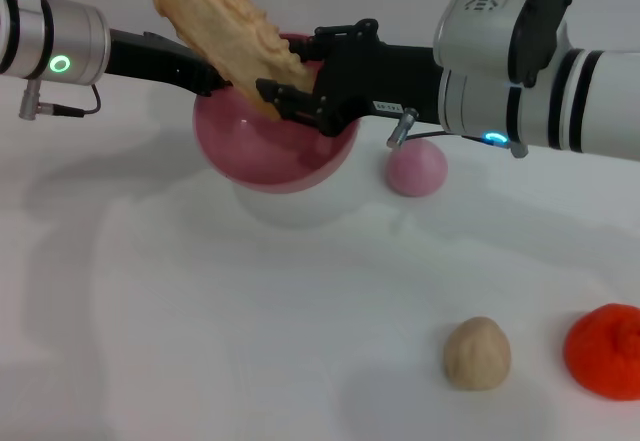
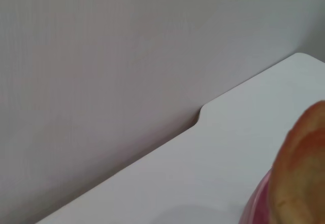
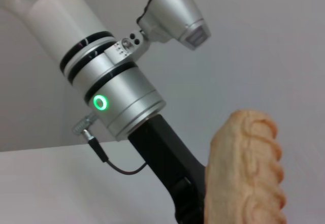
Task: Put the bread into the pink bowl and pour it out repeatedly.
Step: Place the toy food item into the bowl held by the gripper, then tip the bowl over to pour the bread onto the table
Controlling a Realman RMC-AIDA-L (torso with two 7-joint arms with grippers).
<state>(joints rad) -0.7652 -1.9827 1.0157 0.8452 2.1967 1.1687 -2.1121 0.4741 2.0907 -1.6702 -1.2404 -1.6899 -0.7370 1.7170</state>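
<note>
right gripper point(image 1: 285, 99): opening at low end of long ridged orange-cream toy bread point(image 1: 228, 33), tilted up-left over the bowl | left gripper point(image 1: 205, 76): at far-left rim of glossy pink plastic bowl point(image 1: 262, 146), grip state can't tell | bowl lifted off white table point(image 1: 200, 321) | small pink dome point(image 1: 417, 167) just right of bowl

My head camera looks forward and down over the whole table point(image 1: 200, 341), with my left arm entering at the left and my right arm at the right, both meeting at the bowl point(image 1: 262, 151). My left wrist camera sits close by the bowl's rim, facing the table's far edge and the wall point(image 2: 127, 56). My right wrist camera looks close-up across at my left arm point(image 3: 109, 97). All three views share the bread point(image 1: 225, 31).
</note>
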